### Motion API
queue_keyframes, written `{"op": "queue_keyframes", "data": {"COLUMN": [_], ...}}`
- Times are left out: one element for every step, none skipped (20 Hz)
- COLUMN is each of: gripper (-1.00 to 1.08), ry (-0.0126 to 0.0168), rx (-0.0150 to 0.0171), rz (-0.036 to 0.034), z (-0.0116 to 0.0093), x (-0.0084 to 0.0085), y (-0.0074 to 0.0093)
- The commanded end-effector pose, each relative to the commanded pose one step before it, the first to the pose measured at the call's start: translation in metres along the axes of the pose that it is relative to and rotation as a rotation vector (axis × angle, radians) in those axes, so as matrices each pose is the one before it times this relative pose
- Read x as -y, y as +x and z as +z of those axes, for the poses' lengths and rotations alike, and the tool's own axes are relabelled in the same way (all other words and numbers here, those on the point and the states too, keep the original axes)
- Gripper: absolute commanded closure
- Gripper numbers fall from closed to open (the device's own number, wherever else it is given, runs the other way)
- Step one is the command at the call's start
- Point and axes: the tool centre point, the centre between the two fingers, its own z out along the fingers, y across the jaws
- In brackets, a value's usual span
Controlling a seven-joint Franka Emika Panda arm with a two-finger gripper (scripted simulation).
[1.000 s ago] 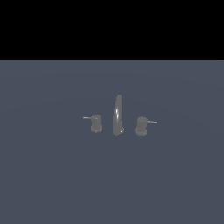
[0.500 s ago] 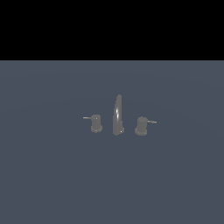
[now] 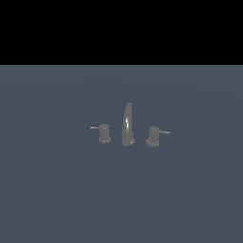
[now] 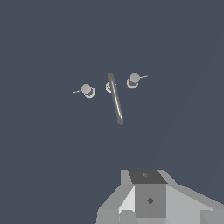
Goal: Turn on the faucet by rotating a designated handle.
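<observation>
The faucet (image 3: 127,125) stands small and dull grey in the middle of a flat blue-grey surface, with a tall curved spout (image 4: 115,99). On the exterior view's right of the spout is the handle (image 3: 153,136), a stubby knob whose thin rod points right; the wrist view also shows this handle (image 4: 133,80). My gripper does not appear in the exterior view. The wrist view shows only part of my gripper (image 4: 148,200), a grey block well away from the faucet. Its fingertips are in view, and nothing is seen held.
A mirror-image knob (image 3: 104,134) with its rod pointing left stands on the other side of the spout, also seen from the wrist (image 4: 87,90). The blue-grey surface (image 3: 57,190) stretches around the faucet on every side. Black background fills the top of the exterior view.
</observation>
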Motion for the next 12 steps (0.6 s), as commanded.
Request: {"op": "queue_keyframes", "data": {"gripper": [1.08, 1.08, 1.08, 1.08, 1.08, 1.08, 1.08, 1.08, 1.08, 1.08, 1.08, 1.08], "ry": [-0.00213, -0.00097, -0.00097, -0.00097, -0.00097, -0.00097, -0.00097, -0.00097, -0.00097, -0.00097, -0.00098, -0.00099], "rx": [0.0023, 0.00095, 0.00095, 0.00095, 0.00095, 0.00096, 0.00096, 0.00096, 0.00095, 0.00095, 0.00095, 0.00094], "rz": [0.06859, 0.02725, 0.02727, 0.02727, 0.02726, 0.02725, 0.02723, 0.0272, 0.02716, 0.02712, 0.02706, 0.02701], "z": [0.01924, 0.00761, 0.00761, 0.00762, 0.00762, 0.00761, 0.0076, 0.00759, 0.00758, 0.00757, 0.00755, 0.00754], "x": [0.00415, 0.00175, 0.00175, 0.00176, 0.00176, 0.00176, 0.00176, 0.00176, 0.00176, 0.00175, 0.00175, 0.00175], "y": [0.01196, 0.00489, 0.00491, 0.00492, 0.00493, 0.00493, 0.00494, 0.00495, 0.00495, 0.00495, 0.00495, 0.00495]}}
